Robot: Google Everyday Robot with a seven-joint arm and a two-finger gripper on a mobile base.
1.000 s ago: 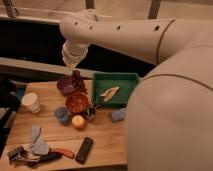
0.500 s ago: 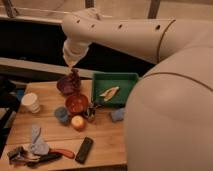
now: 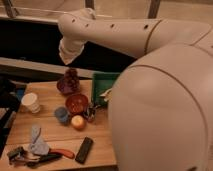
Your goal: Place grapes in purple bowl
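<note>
1. Camera view: the white arm (image 3: pixel 125 32) reaches over the wooden table (image 3: pixel 50 131); its gripper (image 3: pixel 71 66) hangs at the far edge, directly above the purple bowl (image 3: pixel 65 87).
2. The gripper is clenched on the grapes (image 3: pixel 71 77), a dark bunch hanging well above the bowl.
3. Nearer: red-orange bowl (image 3: pixel 77 103), small blue dish (image 3: pixel 61 115), yellow-orange fruit (image 3: pixel 77 122).
4. Left: white cup (image 3: pixel 31 102). Right of the purple bowl: green tray (image 3: pixel 102 85).
</note>
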